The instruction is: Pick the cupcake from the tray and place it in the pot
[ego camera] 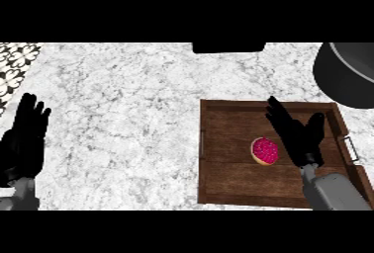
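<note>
Head view: cupcake (264,150) lies on wooden tray (219,148), just left of right hand (298,134). Right fingers straight, spread, holding nothing. Pot (343,74) far right, beyond tray. Left hand (23,138) resting open at left edge, well apart.

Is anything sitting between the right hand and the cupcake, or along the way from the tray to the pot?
Nothing visible. The right hand is open over the wooden tray, just right of the cupcake, with only bare tray between them. From there to the dark pot at upper right, only the tray's raised rim lies across the path.
</note>
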Action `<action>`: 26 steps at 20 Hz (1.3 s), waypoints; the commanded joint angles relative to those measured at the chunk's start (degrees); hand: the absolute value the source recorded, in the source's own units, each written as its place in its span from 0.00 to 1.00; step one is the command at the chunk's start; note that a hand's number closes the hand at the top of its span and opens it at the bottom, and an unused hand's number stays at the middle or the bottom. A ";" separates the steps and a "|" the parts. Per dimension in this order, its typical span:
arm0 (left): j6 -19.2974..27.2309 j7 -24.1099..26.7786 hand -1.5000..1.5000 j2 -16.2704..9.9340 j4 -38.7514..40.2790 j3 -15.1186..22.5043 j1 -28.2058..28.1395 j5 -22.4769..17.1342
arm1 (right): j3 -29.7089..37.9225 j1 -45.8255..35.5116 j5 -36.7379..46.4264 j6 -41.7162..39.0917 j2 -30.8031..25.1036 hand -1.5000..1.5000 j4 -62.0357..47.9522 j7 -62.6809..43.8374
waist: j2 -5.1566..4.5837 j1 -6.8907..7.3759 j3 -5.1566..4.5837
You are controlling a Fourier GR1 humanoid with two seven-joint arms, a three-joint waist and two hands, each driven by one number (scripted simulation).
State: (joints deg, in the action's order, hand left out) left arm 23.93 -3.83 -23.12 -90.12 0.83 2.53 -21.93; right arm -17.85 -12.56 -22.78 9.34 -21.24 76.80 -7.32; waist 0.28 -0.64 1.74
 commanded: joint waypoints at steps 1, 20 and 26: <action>-0.88 -3.05 0.50 0.06 -4.36 4.77 -1.83 2.42 | -0.85 2.08 0.35 -4.91 -0.90 1.00 1.32 3.09 | -0.13 0.66 -1.67; -20.81 -0.61 0.50 2.37 11.16 18.29 2.27 5.24 | 3.62 5.70 12.81 -3.97 -15.61 0.00 33.53 12.70 | -0.15 -0.06 -1.85; -21.50 -2.72 0.50 1.94 12.77 17.03 5.25 5.81 | 5.96 2.67 6.03 -10.22 -22.52 0.00 37.78 -6.30 | -0.31 0.47 -1.85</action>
State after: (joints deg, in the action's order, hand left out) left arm 3.67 -5.26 -21.12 -78.68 18.53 5.16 -16.26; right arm -14.21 -5.98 -12.15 3.01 -40.13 113.22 -2.60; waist 0.17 -0.92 -0.10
